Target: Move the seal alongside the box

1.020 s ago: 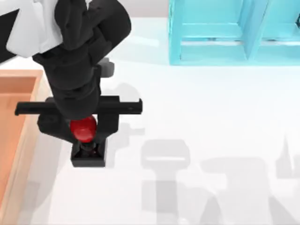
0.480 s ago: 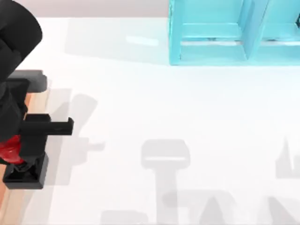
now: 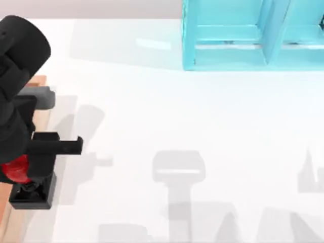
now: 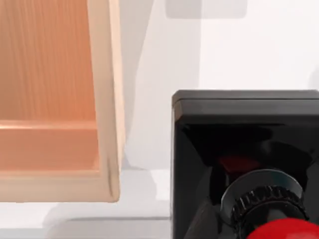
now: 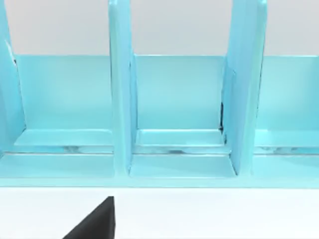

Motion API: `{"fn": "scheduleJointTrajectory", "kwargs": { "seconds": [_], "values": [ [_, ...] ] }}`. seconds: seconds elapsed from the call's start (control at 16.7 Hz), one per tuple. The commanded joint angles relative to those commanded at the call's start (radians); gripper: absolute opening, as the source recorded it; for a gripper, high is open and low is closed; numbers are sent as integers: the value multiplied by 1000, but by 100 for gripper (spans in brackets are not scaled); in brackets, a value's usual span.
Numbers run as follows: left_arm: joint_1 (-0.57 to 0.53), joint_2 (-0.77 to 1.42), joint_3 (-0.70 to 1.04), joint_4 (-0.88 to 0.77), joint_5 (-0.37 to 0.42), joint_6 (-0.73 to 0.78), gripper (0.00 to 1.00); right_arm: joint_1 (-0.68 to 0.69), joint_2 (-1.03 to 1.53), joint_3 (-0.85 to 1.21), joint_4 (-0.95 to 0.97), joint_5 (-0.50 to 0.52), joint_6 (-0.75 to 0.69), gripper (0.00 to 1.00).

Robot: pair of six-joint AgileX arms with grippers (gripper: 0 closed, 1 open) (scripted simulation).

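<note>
The seal has a black square base [image 3: 32, 194] and a glossy red knob [image 3: 14, 171]. My left gripper [image 3: 19, 168] is shut on the knob from above, at the table's left edge. In the left wrist view the seal's base [image 4: 239, 144] stands just beside the tan rim [image 4: 108, 99] of the orange-brown box [image 4: 47, 74], with a strip of white table between them. From above, the box rim [image 3: 41, 104] shows next to the arm. Whether the base rests on the table is unclear.
A light blue shelf unit [image 3: 253, 40] with compartments stands at the back right and faces the right wrist camera [image 5: 174, 109]. A dark part of my right gripper [image 5: 94, 224] shows low in that view. White table lies between the seal and the shelf.
My left gripper carried the seal a short way leftward to the box's rim. In the last half second it shifted slightly right and toward the front.
</note>
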Motion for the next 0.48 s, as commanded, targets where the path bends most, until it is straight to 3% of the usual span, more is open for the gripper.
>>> {"fn": "scheduleJointTrajectory", "kwargs": {
  "seconds": [0.48],
  "values": [
    [5,-1,-170,165,2,4,0,0,0,0,0,0,0,100]
  ]
}}
